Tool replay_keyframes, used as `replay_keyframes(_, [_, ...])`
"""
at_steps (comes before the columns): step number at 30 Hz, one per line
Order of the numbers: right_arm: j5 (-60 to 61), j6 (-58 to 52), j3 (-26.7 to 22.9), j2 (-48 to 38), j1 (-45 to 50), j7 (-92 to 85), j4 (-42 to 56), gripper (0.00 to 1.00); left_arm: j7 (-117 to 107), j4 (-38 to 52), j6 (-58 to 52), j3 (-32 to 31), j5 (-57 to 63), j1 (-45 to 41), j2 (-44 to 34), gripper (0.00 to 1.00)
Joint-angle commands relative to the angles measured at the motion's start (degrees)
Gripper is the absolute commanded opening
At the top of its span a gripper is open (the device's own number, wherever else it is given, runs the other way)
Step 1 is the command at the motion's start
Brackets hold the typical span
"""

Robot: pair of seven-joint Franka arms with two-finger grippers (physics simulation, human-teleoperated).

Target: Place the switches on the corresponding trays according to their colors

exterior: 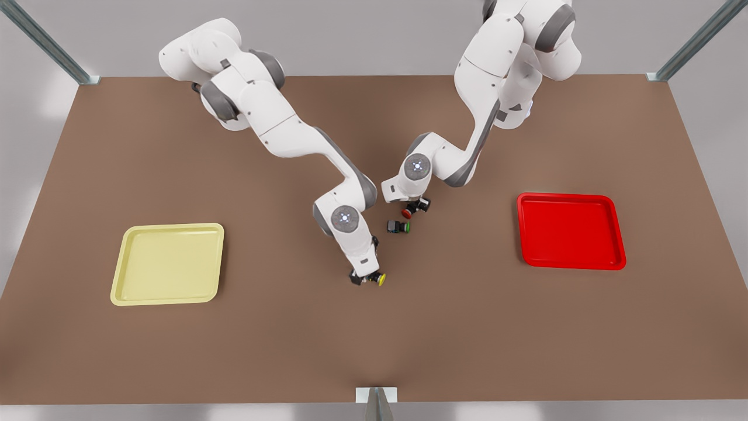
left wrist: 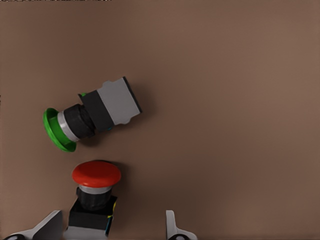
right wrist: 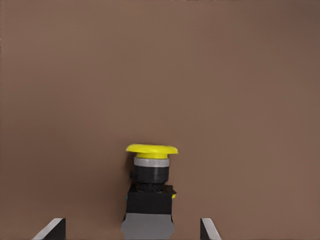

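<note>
**A:** Where is the yellow switch (right wrist: 149,192) lying?

**B:** Nearest the camera in the front view, on the table (exterior: 374,345). The right gripper (exterior: 367,278) is sitting over it, fingers spread wide on either side of the body, gripping nothing. Its long axis is pointing straight out from between the jaws, cap away.

**A:** And the red switch (left wrist: 95,192)?

**B:** Farther back, under the left gripper (exterior: 416,207), jaws also open and empty, but it is sitting off-centre, close to one finger (left wrist: 47,227). The green switch (left wrist: 95,114) is lying just beside it.

**A:** The trays?

**B:** The yellow tray (exterior: 168,264) and the red tray (exterior: 570,231) are sitting well apart, out to either side.
</note>
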Motion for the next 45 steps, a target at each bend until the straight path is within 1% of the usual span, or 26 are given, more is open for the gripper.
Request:
replay_keyframes(1, [0.5,5.8,0.0,0.4,0.3,-16.1,0.0,1.00,6.6,0.0,0.7,0.1,0.1,0.0,0.0,1.00])
replay_keyframes(4, [5.0,5.3,0.0,1.0,0.3,-10.5,0.0,1.00,7.1,-0.1,0.7,0.3,0.1,0.1,0.0,1.00])
replay_keyframes(8, [5.0,5.4,0.0,1.6,-0.1,-10.6,0.0,1.00,8.3,-0.4,0.7,1.5,0.1,0.2,0.0,1.00])
replay_keyframes(21, [5.8,5.7,-0.1,3.2,-0.8,-10.4,0.0,1.00,9.2,-1.2,1.1,1.5,0.3,0.0,1.1,1.00])
replay_keyframes(22, [5.8,5.7,-0.1,3.2,-0.7,-10.4,0.0,0.97,9.2,-1.2,1.2,1.5,0.3,-0.1,1.4,1.00])
replay_keyframes(23, [5.8,5.7,-0.1,3.2,-0.7,-10.3,0.0,0.85,9.2,-1.2,1.3,1.5,0.3,-0.1,1.5,1.00])
replay_keyframes(24, [5.8,5.7,-0.1,3.2,-0.7,-10.3,0.0,0.80,9.2,-1.2,1.3,1.4,0.3,-0.1,1.8,1.00])
replay_keyframes(26, [5.8,5.7,-0.1,3.2,-0.7,-10.2,0.0,0.80,9.2,-1.2,1.3,1.4,0.3,-0.2,1.9,0.99])
replay_keyframes(27, [5.8,5.8,-0.1,3.2,-0.7,-10.2,0.0,0.79,9.1,-1.2,1.3,1.4,0.3,-0.2,1.9,0.78])
replay_keyframes(28, [5.8,5.7,-0.1,3.1,-0.7,-10.2,0.0,0.78,9.1,-1.2,1.3,1.4,0.3,-0.2,1.9,0.66])
replay_keyframes(29, [5.8,5.7,-0.1,3.1,-0.8,-10.3,0.0,0.75,9.0,-1.2,1.3,1.4,0.3,-0.2,1.9,0.62])
replay_keyframes(32, [5.8,5.7,-0.2,3.1,-0.8,-10.3,0.0,0.66,9.0,-1.2,1.3,1.4,0.2,-0.2,2.0,0.59])
replay_keyframes(33, [5.7,5.7,-0.2,3.0,-1.0,-10.3,0.0,0.60,8.9,-1.2,1.3,1.4,0.1,-0.2,2.0,0.59])
replay_keyframes(35, [5.8,5.7,-0.2,2.9,-1.3,-10.4,0.0,0.53,8.7,-1.2,0.9,1.4,0.1,-0.1,1.8,0.56])
replay_keyframes(36, [5.8,5.7,-0.2,2.8,-1.3,-10.4,0.0,0.44,8.6,-1.2,0.2,1.5,0.1,0.0,1.6,0.55])
replay_keyframes(38, [5.9,5.7,-0.2,2.7,-1.4,-10.4,0.0,0.44,8.3,-1.1,-0.3,1.5,0.1,0.0,1.4,0.51])
replay_keyframes(41, [6.4,5.3,-0.1,1.9,-2.2,-10.3,0.0,0.44,8.5,-1.0,-0.8,1.6,0.1,0.1,1.4,0.51])
replay_keyframes(43, [6.2,1.6,-0.1,0.2,-3.4,-10.3,-0.3,0.44,9.0,-1.0,-7.3,2.7,0.1,0.1,-1.3,0.51])
replay_keyframes(44, [6.0,-1.4,-0.2,-1.5,-4.3,-10.5,-0.6,0.44,9.3,-1.0,-12.9,4.3,0.1,0.1,-4.4,0.51])
replay_keyframes(45, [5.4,-7.3,-0.3,-3.8,-6.2,-11.0,-0.9,0.44,11.3,-1.1,-18.5,6.6,0.1,0.0,-7.7,0.51])
